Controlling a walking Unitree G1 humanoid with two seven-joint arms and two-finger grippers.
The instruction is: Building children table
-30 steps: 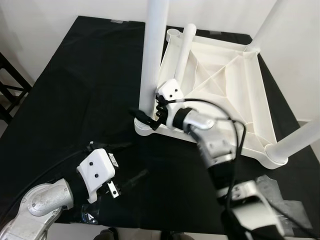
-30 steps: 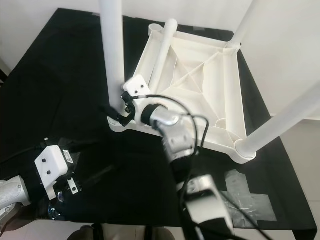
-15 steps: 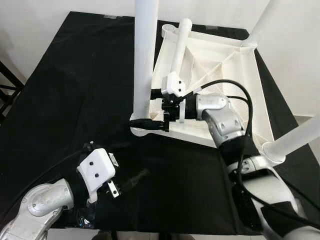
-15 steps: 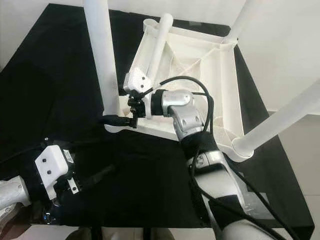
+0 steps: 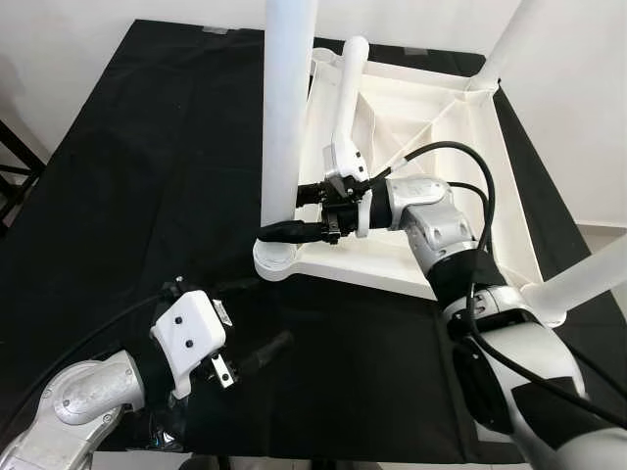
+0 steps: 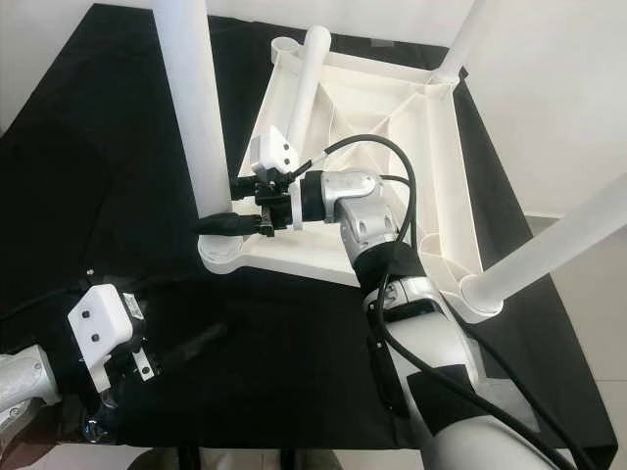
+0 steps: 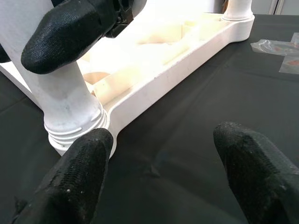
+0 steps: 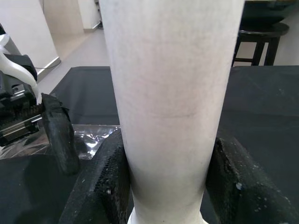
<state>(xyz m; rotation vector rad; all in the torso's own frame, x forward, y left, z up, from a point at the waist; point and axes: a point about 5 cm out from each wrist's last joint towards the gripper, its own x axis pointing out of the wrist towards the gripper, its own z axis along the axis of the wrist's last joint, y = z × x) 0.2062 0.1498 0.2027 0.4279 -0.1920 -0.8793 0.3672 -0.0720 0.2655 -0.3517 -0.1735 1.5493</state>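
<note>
The upright white cylindrical plastic table leg (image 5: 284, 117) stands between the right gripper (image 5: 294, 213) fingers (image 8: 110, 179), which clamp it near its socket. The left gripper (image 5: 257, 354) fingers are open, above the black-covered surface (image 5: 137, 176), short of that corner.

One upturned white table top (image 5: 431, 147) is counted. Four white legs are counted: three upright (image 5: 286, 108) (image 5: 509, 44) (image 5: 588, 279) and one loose (image 5: 348, 93). Two grippers are counted: left gripper (image 5: 257, 355), right gripper (image 5: 294, 211). One black cloth (image 5: 127, 196) is counted.
</note>
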